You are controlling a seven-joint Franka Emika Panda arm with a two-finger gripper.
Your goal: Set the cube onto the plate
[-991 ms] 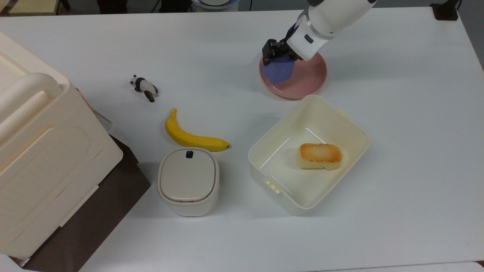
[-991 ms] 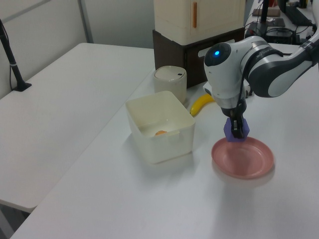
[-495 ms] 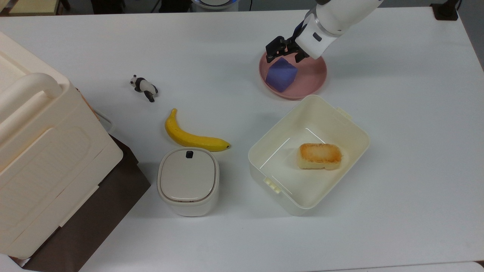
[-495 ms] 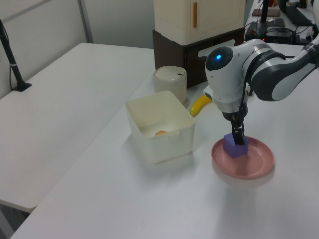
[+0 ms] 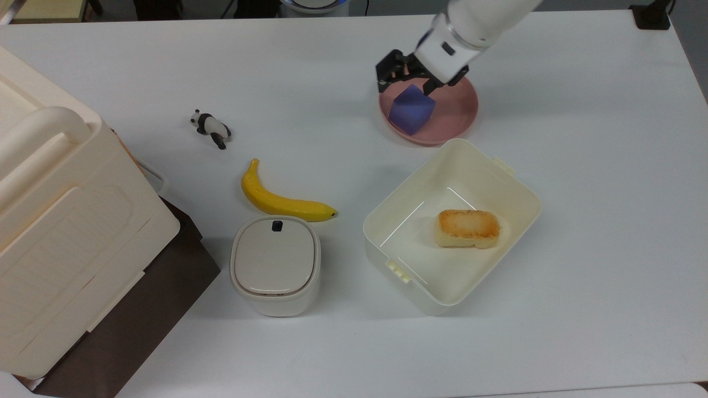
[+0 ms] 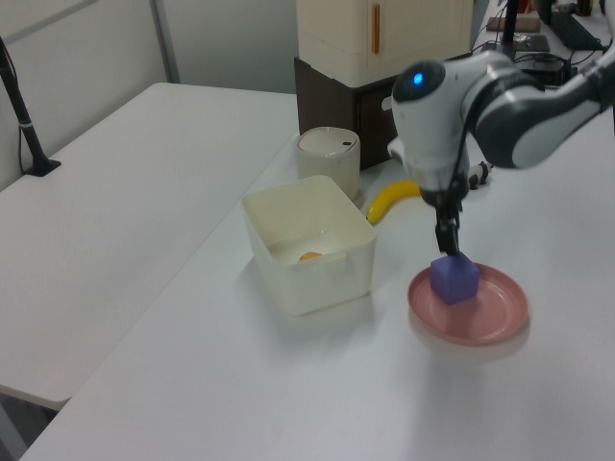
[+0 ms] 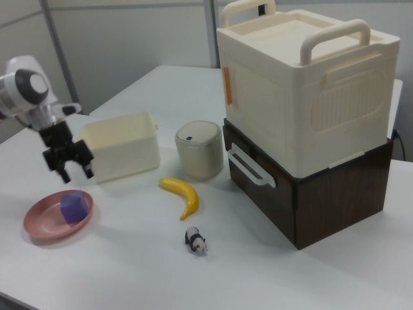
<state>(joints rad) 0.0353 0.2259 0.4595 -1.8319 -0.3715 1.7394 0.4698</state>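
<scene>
Since a second ago we have let go of the cube [image 5: 411,112] and lifted the pincer [image 5: 404,76] clear of it; it was clamped then and now sits free on the plate [image 5: 453,113], with the pincer released, its fingers spread and hanging just above the cube's upper corner in the top view. We judge the task's placing done, and the lift is there so the fingers do not drag the cube off as the arm leaves. Going from the near edge of the top view, the lidded canister [image 5: 275,265] stands closest, and beside it the open tub [image 5: 514,188] holds the toasted block [image 5: 468,228], set apart because it is no part of this job. Just past the canister lies the banana [image 5: 282,200], and farther on the small panda figure [image 5: 211,127], both well away from the plate, so they leave the arm room. Next comes the plate, near the tub's far corner but not touching it; the cube rests toward the top view's left of it, inside the rim, flat on one face as the left view shows. At the top view's left the big cream box [image 7: 303,84] sits on a dark base [image 7: 335,187], out of reach of the work on the surface [image 5: 597,166].
</scene>
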